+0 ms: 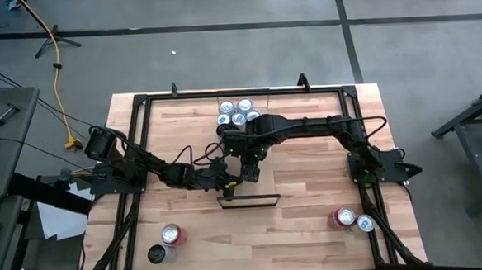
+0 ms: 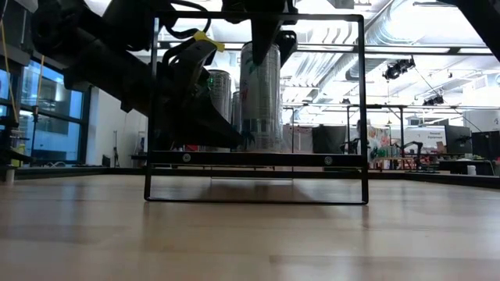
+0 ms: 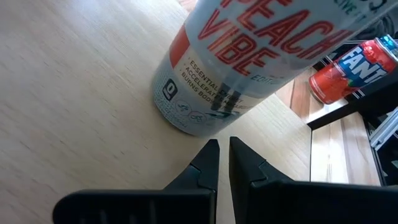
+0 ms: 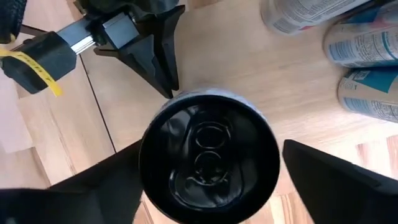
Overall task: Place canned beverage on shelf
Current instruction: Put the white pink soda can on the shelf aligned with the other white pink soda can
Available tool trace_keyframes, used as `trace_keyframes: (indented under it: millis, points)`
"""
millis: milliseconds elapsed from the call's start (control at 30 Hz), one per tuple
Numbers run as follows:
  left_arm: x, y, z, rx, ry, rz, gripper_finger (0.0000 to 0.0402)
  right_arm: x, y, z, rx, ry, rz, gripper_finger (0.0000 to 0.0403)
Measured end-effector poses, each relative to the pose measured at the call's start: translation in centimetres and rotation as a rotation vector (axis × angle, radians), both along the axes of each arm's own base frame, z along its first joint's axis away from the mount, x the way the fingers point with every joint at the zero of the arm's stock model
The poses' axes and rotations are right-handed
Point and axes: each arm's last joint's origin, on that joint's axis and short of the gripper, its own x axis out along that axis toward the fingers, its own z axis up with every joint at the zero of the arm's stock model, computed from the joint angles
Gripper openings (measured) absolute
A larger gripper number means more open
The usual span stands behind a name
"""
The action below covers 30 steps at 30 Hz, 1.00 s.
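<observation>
Right claw [image 4: 208, 180] straddles an upright can, fingers apart.

The can [image 4: 208, 158] stands on end on the shelf [image 2: 258, 158] near the tabletop's middle, its long axis vertical, directly below the right claw, whose fingers are spread clear of its sides. The left claw [image 3: 222, 163], fingers together, points at the can's base just beside it; the right one is nearer, and looks free to lift straight up.

shelf [image 3: 74, 81]: pale wood, smooth, matt, fine grain | shelf frame [image 2: 258, 158]: thin black metal, dull | can [image 3: 249, 56]: shiny metal, printed white and red, black glossy top | gripper fingers [image 3: 205, 171]: black plastic, matt | table [image 1: 312, 222]: butcher-block wood, satin | red can [image 3: 351, 68]: glossy metal
</observation>
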Motion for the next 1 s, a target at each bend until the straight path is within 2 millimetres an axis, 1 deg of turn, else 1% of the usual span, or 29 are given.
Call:
trace_keyframes:
  millis: [100, 167, 333, 400, 467, 600, 733, 800, 867, 933, 1000]
  points:
    - [0.0, 0.0, 0.0, -0.001, 0.001, -0.002, 0.0, -0.1, 0.0, 0.0, 0.0, 0.009, -0.001, 0.0379]
    - [0.0, 0.0, 0.0, -0.006, 0.006, -0.034, 0.0, -0.4, -0.2, 0.3, 0.005, 0.029, -0.002, 0.0391]
    - [0.0, 0.0, -0.1, -0.049, 0.037, -0.171, 0.0, -1.4, -0.7, 1.3, 0.075, 0.082, 0.08, 0.0398]
    - [0.0, 0.0, 0.0, -0.086, 0.042, -0.214, 0.0, -1.8, -0.6, 2.2, 0.064, 0.048, 0.151, 0.0398]
    - [-0.1, -0.1, 0.2, -0.112, 0.044, -0.265, 0.0, -2.7, -0.1, 3.5, 0.054, 0.018, 0.197, 0.0398]
    - [-1.1, -0.5, 1.4, -0.099, 0.086, -0.338, 0.0, -4.6, 0.3, 5.6, -0.01, -0.028, 0.191, 0.0398]
    - [-2.6, -0.3, 3.8, -0.012, 0.114, -0.319, 0.0, -7.3, 0.1, 7.8, -0.077, -0.074, 0.142, 0.0398]
    - [-3.3, 0.0, 5.1, 0.031, 0.103, -0.284, 0.0, -8.5, -0.1, 8.0, -0.086, -0.076, 0.115, 0.0398]
    - [-3.9, 0.3, 6.2, 0.075, 0.086, -0.255, 0.0, -9.5, -0.3, 7.7, -0.086, -0.083, 0.085, 0.0398]
    - [-4.0, 0.5, 6.5, 0.106, 0.078, -0.23, 0.0, -10.5, -0.5, 7.4, -0.082, -0.111, 0.055, 0.0398]
    - [-4.1, 0.6, 6.4, 0.122, 0.094, -0.209, 0.0, -11.4, -0.5, 7.0, -0.074, -0.144, 0.031, 0.0398]
